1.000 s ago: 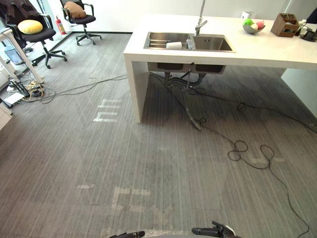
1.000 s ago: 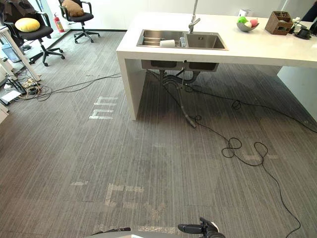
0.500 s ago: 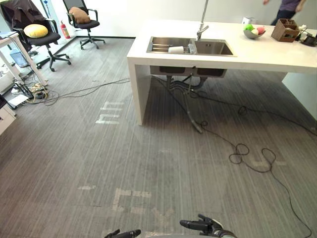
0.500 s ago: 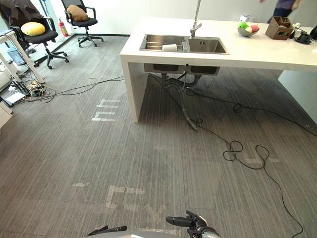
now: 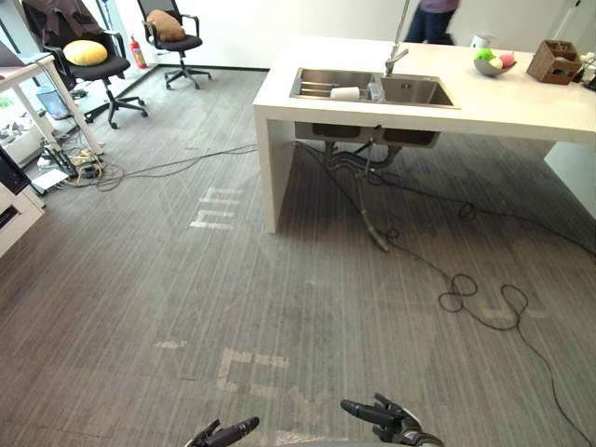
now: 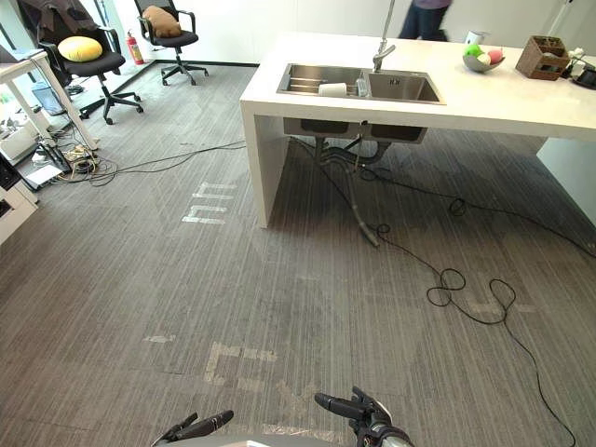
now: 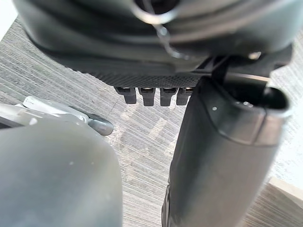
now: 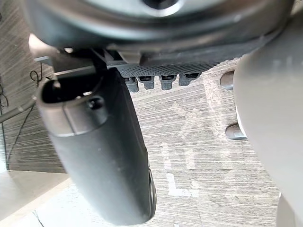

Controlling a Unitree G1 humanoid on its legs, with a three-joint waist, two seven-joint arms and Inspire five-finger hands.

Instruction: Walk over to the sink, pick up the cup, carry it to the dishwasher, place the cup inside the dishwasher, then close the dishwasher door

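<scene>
1. Left eye view: at the far left, an office chair [image 5: 104, 67] carries a yellow cushion [image 5: 86, 53].
2. The left hand [image 5: 223, 433] hangs low over the grey floor [image 5: 279, 279], fingers straight and loose, holding nothing.
3. The white cup [image 5: 345, 94] lies on its side in the left basin of the sink [image 5: 419, 91], well apart from both hands.
4. The right hand [image 5: 384, 416] has its fingers stretched out, empty.
5. A person [image 5: 430, 19] stands behind the white counter [image 5: 521, 102]; a fruit bowl [image 5: 491, 65] sits further right.
</scene>
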